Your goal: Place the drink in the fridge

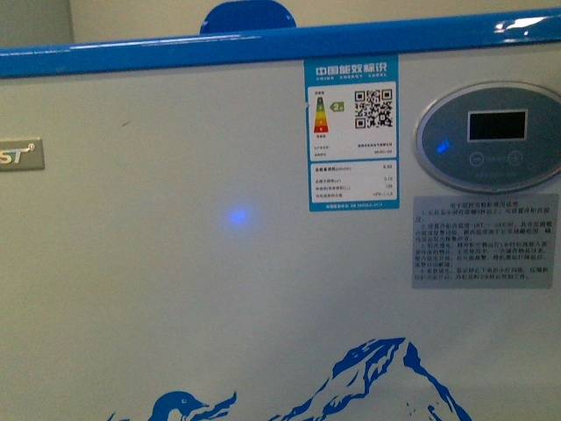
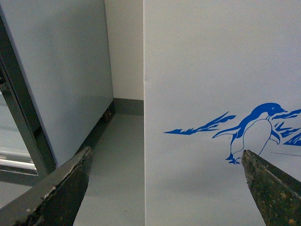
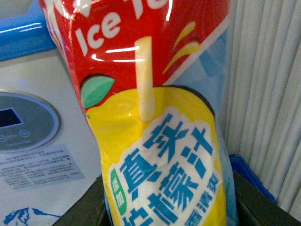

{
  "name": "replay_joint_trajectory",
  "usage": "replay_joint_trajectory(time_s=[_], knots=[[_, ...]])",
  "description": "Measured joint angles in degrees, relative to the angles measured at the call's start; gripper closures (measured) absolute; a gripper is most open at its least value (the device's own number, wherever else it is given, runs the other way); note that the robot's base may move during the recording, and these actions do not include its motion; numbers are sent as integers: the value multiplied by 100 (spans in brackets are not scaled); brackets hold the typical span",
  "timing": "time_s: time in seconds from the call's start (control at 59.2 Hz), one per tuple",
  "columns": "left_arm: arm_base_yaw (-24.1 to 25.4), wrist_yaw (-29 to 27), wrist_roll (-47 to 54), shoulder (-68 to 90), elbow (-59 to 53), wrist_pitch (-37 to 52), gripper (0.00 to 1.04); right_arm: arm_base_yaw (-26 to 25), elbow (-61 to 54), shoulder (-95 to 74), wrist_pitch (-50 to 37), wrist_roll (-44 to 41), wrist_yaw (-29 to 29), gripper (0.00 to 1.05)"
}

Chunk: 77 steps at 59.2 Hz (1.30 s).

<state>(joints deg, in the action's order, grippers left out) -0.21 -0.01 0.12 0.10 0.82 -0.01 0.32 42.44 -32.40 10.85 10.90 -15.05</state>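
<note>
The fridge (image 1: 175,263) fills the front view: a white front wall, a blue top rim (image 1: 263,48), an energy label, an oval control panel (image 1: 495,133) and a blue penguin-and-mountain decal low down. Neither arm shows in that view. The drink carton (image 3: 155,136), red and yellow with a straw on its face and "Ice Tea" lettering, fills the right wrist view, and my right gripper (image 3: 167,207) is shut on its lower part, close beside the fridge's control panel (image 3: 23,122). My left gripper (image 2: 164,188) is open and empty, facing the fridge's (image 2: 211,84) corner near the penguin decal (image 2: 256,132).
A tall grey cabinet (image 2: 61,80) stands beside the fridge, with a strip of grey floor (image 2: 117,169) between them running back to a wall. Vertical white slats (image 3: 268,89) and a blue crate edge (image 3: 249,174) lie behind the carton.
</note>
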Motion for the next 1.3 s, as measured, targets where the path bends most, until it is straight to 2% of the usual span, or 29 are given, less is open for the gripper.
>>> replay_joint_trajectory(time_s=[0.135,0.287,0.507,0.693,0.896,1.302], knots=[[0,0,0,0,0,0,8,610,-247,442,-26,17,-791,60],[0,2,0,0,0,0,8,1093,-498,658,-260,-4,-1384,60],[0,0,0,0,0,0,8,1115,-614,800,-415,42,-1510,60],[0,0,0,0,0,0,8,769,-863,857,-610,33,-1196,60],[0,0,0,0,0,0,8,-186,-1211,1064,-597,273,-166,60],[0,0,0,0,0,-2,8,-258,-1373,1117,-588,350,-48,61]])
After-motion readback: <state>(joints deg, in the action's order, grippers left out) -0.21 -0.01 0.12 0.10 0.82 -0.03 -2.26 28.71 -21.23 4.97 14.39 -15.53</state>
